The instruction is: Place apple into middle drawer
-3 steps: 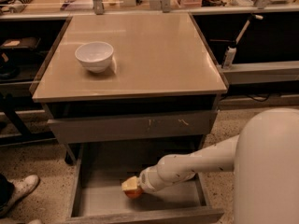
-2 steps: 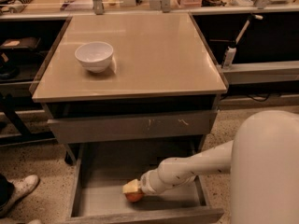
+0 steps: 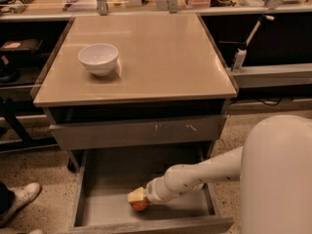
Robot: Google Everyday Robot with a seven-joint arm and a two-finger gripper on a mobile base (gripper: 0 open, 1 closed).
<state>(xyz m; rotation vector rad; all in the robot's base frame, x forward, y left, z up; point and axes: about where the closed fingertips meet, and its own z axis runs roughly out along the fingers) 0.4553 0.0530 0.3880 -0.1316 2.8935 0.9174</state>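
The middle drawer stands pulled open below the table, its grey floor in view. The red-orange apple is low inside it, near the front edge, at or just above the floor. My gripper reaches in from the right and sits on top of the apple, starting to open. The white arm slants down into the drawer from my body at the lower right.
A closed grey drawer with pale scratches sits above the open one. A white bowl stands on the tan tabletop. A person's shoe is at the lower left. My white body fills the lower right.
The gripper and the apple have moved slightly lower and nearer the drawer's front edge. The bowl and the drawers have not moved.
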